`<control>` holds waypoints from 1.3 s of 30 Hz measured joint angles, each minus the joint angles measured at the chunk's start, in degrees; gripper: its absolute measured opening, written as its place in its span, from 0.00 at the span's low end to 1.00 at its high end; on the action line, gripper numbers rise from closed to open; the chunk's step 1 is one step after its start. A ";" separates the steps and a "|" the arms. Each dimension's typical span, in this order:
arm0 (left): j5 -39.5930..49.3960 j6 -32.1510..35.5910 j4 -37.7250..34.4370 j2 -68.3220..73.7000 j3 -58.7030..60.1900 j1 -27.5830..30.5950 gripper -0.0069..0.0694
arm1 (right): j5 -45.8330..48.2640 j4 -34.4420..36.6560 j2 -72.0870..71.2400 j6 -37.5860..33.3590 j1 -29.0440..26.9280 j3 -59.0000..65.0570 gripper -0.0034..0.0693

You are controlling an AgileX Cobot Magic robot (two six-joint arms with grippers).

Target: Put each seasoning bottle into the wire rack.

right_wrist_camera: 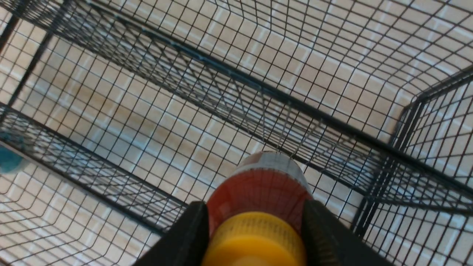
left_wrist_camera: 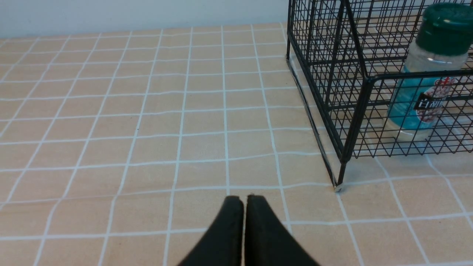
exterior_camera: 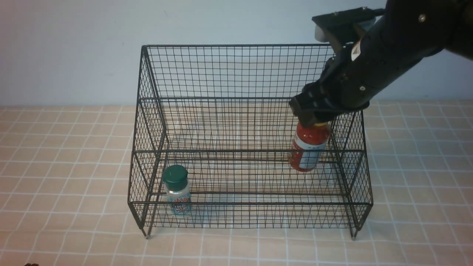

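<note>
**Front view.** The red-sauce squeeze bottle (exterior_camera: 308, 149) is held at its cap by the right claw (exterior_camera: 313, 122), which is closed on it from above. The bottle hangs directly beneath the claw, slightly tilted, inside the right end of the black wire rack (exterior_camera: 236, 45). A top grip was probably chosen so that the fingers stay clear of the mesh walls as the bottle goes down. Which tier lies under the base, and whether the base touches it, cannot be told. The green-capped shaker (exterior_camera: 177, 188) stands upright on the lowest front tier, well to the left of the claw and below it, so that part of the task is judged done.

**Left wrist view.** The left claw (left_wrist_camera: 244, 205) is pressed shut on nothing, its smooth black fingertips touching above the tiled tablecloth (left_wrist_camera: 147, 129). It is presumably parked out of the way. Ahead of it and off to one side, the shaker's clear body and teal label are seen through the thin welded mesh by the rack's corner post.

**Right wrist view.** The ribbed yellow nozzle cap (right_wrist_camera: 255, 240) is clamped between two matte black fingers (right_wrist_camera: 192, 232). The glossy red body and white label are seen past the fingertips. Stepped grid shelves are spread beyond them.
</note>
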 joint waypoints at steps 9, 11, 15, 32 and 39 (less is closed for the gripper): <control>0.00 0.00 0.00 0.00 0.00 0.00 0.08 | -0.46 -1.25 3.93 0.00 0.00 0.00 0.49; 0.00 0.00 0.00 0.00 0.00 0.00 0.08 | -0.46 -1.49 4.33 0.00 0.00 -0.13 0.54; 0.00 0.00 0.00 0.00 0.00 0.00 0.08 | -0.20 -1.54 4.38 0.14 0.00 -0.31 0.65; 0.00 0.00 0.00 0.00 0.00 0.00 0.08 | 12.07 -5.15 -19.57 1.03 0.00 -7.16 0.45; 0.00 0.00 0.00 0.00 0.00 0.00 0.08 | 12.57 -5.99 -38.04 4.30 0.00 -1.60 0.15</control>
